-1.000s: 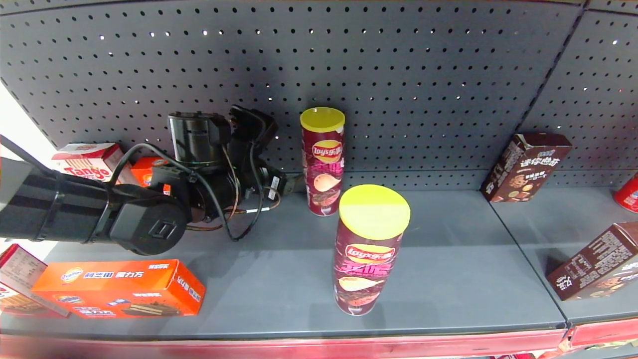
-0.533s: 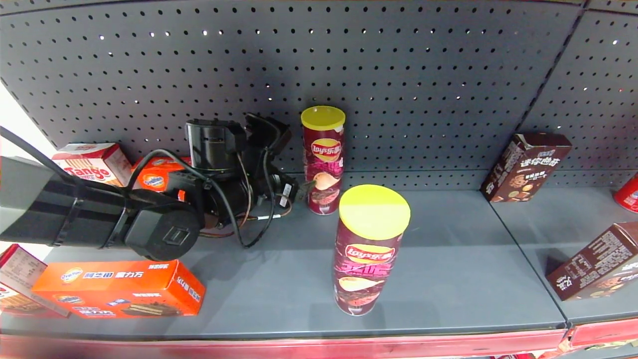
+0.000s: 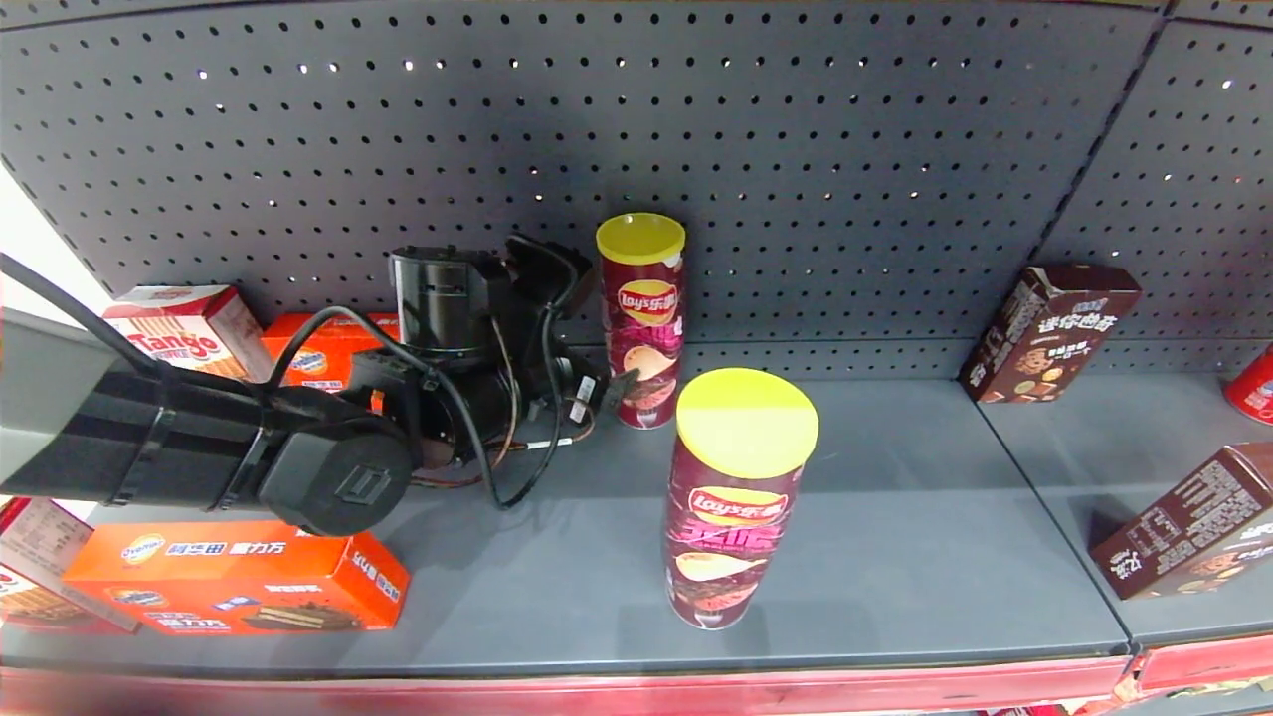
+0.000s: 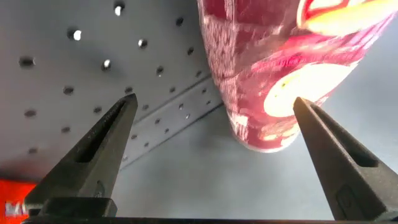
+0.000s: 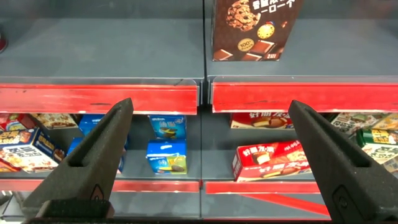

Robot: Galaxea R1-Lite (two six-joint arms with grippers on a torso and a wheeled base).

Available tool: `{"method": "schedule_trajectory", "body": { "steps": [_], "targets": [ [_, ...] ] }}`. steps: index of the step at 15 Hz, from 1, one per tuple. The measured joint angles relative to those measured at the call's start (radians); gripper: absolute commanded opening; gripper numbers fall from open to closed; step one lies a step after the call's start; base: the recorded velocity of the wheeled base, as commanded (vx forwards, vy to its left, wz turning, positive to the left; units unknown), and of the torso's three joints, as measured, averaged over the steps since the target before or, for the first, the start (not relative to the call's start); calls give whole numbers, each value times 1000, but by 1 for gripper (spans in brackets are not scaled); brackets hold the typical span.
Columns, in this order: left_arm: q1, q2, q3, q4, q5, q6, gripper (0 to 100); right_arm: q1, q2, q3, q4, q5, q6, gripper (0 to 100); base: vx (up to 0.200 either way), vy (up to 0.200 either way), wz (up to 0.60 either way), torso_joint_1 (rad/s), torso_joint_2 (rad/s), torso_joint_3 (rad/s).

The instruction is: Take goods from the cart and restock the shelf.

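You have the left end effector (image 3: pixel 609 386) at centre-left, released, fingers spread wide. Just right of it, the rear chip can (image 3: pixel 643 318) stands upright at the back of the shelf (image 3: pixel 895 517). The left arm is judged nearer.

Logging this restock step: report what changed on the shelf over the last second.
The left arm's open claw slid rightward along the grey metal shelf toward the rear maroon yellow-lidded chips can, now close beside its base, not gripping. Nothing was taken or released. That can, the front maroon chips can and the cardboard boxes stayed put.
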Motion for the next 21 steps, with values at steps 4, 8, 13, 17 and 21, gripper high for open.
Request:
{"method": "schedule_trajectory", "body": {
  "steps": [4, 8, 13, 17, 21],
  "targets": [
    [10, -21, 59, -31, 71, 24, 100, 0, 0, 0, 0, 0, 0, 100, 0, 0, 0, 0, 0, 0],
    [16, -26, 78, -36, 114, 25, 100, 0, 0, -1, 0, 0, 0, 100, 0, 0, 0, 0, 0, 0],
    [19, -14, 78, -36, 117, 25, 100, 0, 0, -1, 0, 0, 0, 100, 0, 0, 0, 0, 0, 0],
    [18, 22, 66, -36, 116, 9, 100, 0, 0, 0, 0, 0, 0, 100, 0, 0, 0, 0, 0, 0],
    [-17, 53, 41, -35, 125, -28, 100, 0, 0, 0, 0, 0, 0, 100, 0, 0, 0, 0, 0, 0]
  ]
}}
